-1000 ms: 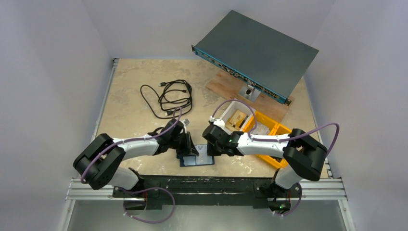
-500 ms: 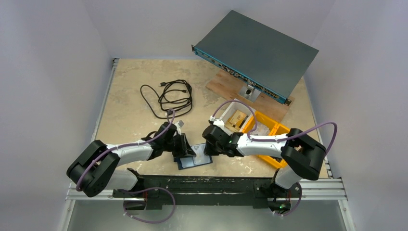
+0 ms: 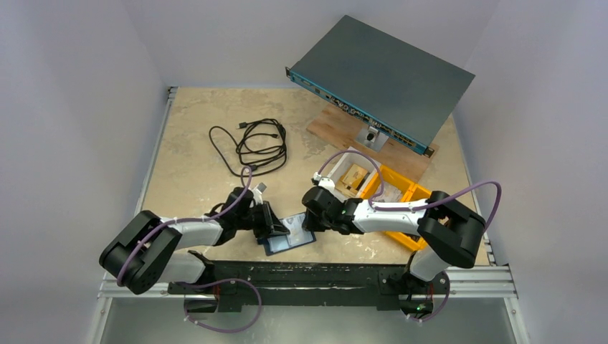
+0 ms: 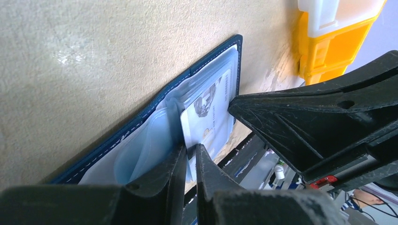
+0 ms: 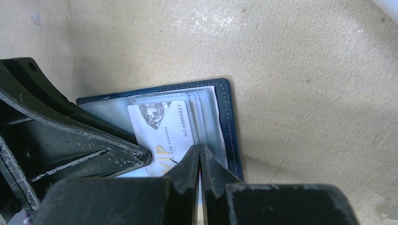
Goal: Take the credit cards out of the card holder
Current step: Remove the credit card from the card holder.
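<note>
The card holder [image 3: 294, 242] lies open on the counter [image 3: 193, 186], close to its near edge and between the two arms. The left hand [image 4: 189, 157] is pinched on an edge of a white card [image 5: 162, 124] that sits in the holder's clear sleeves [image 5: 209, 119]. The right hand [image 5: 199, 157], fingers together, rests its tips on those sleeves.

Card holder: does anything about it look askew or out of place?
Yes. A white card sticks partway out of its clear sleeve in the open card holder, pinched at its edge by the left claw. The shut right claw rests on the holder.
</note>
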Tool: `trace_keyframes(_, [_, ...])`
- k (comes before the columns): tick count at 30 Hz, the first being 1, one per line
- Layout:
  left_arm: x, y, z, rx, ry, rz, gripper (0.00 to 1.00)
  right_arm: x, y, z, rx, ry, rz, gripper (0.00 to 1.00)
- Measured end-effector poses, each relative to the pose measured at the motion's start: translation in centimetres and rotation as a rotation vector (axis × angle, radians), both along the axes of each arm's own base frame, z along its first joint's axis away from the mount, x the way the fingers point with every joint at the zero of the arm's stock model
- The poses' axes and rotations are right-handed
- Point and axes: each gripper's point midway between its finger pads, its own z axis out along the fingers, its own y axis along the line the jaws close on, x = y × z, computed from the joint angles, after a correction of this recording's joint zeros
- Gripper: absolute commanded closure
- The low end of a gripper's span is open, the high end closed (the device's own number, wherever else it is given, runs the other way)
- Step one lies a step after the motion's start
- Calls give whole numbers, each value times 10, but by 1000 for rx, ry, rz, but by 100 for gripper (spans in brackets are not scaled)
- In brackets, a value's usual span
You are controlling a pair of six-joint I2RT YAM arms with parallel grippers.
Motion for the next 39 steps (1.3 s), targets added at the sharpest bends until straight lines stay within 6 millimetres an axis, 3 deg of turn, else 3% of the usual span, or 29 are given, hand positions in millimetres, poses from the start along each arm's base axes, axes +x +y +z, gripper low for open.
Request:
trace_keyframes(32, [-3, 2, 3, -172, 80, 23, 100, 1, 1, -3, 1, 5, -15, 100])
trace_keyframes(39, [0, 12, 3, -149, 81, 23, 100, 3, 6, -1, 25, 4, -23, 100])
